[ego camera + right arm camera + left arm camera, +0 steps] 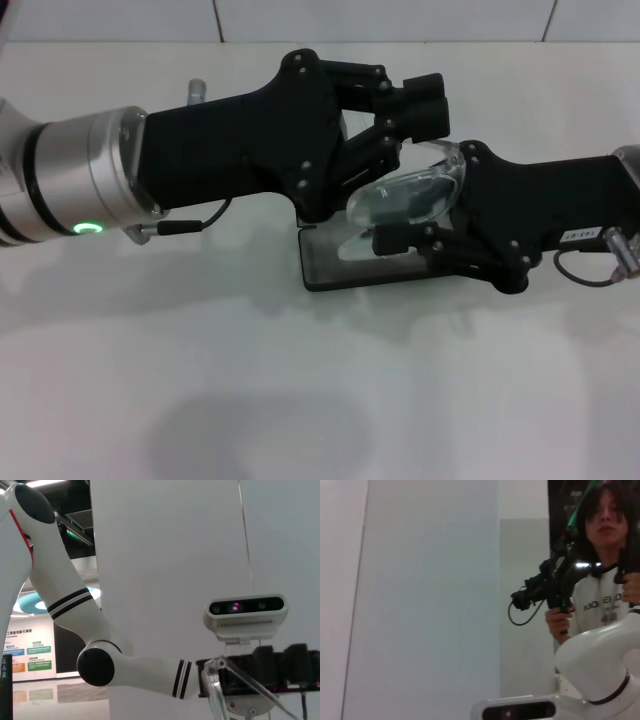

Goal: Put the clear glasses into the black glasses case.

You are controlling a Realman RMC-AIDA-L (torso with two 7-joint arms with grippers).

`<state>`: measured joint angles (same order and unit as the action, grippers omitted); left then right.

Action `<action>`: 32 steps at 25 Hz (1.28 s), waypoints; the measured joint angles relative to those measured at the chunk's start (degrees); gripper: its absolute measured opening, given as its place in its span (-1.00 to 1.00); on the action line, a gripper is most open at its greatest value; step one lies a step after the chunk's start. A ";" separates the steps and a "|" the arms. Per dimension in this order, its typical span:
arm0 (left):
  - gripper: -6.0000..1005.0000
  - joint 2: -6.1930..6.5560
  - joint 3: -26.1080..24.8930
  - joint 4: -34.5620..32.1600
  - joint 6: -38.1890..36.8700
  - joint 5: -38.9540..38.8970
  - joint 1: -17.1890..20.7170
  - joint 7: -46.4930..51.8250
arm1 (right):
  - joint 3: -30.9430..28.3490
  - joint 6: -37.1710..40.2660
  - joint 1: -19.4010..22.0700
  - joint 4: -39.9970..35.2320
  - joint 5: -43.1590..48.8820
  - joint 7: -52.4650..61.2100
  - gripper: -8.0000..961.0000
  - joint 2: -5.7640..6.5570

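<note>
Could easily tip the clear glasses [408,192] off one edge of the black glasses case [330,262] rather than into it, since only the near part of the case shows in the head view and both grippers crowd the same spot above it. Could also knock fingers together or shove the case across the white table [300,400] if either arm shifts carelessly; a slippery clear frame, pinched at one end only, may swing or twist on release. Appears to be the step of handling the glasses before lowering, judged from the lens held high over the open case. Right gripper [405,240], reaching in from the right, clamped narrow on the glasses, lens standing on the side toward the left gripper [395,120]. Left gripper just behind and above the glasses, close enough to seem touching, fingers curled inward; cannot tell whether actually gripping anything. In the right wrist view, only a clear arm of the glasses [220,690] visible.
</note>
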<state>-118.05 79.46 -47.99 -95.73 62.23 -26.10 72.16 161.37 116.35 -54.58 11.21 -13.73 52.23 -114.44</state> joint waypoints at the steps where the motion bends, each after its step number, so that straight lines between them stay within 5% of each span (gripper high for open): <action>1: -0.74 0.09 -0.01 0.00 -0.28 0.02 -0.10 0.00 | 0.00 0.00 0.00 -0.02 -0.02 -0.04 -0.74 0.06; 9: -0.74 0.14 -0.34 0.09 -0.66 0.39 -0.62 0.00 | 0.00 0.01 0.00 -0.05 -0.08 -0.58 -0.74 0.19; 15: -0.74 -1.50 -5.78 3.32 -0.51 0.00 -1.03 -0.36 | 0.06 0.02 0.01 -0.05 -0.10 -0.70 -0.74 0.19; 32: -0.77 -0.95 -5.47 5.27 -3.11 5.07 -4.60 -0.20 | 0.00 -0.02 0.01 -0.05 -0.08 -0.73 -0.74 0.39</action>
<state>-119.00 73.99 -42.72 -98.84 67.30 -30.69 71.96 161.37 116.32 -54.57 11.16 -13.81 51.50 -114.05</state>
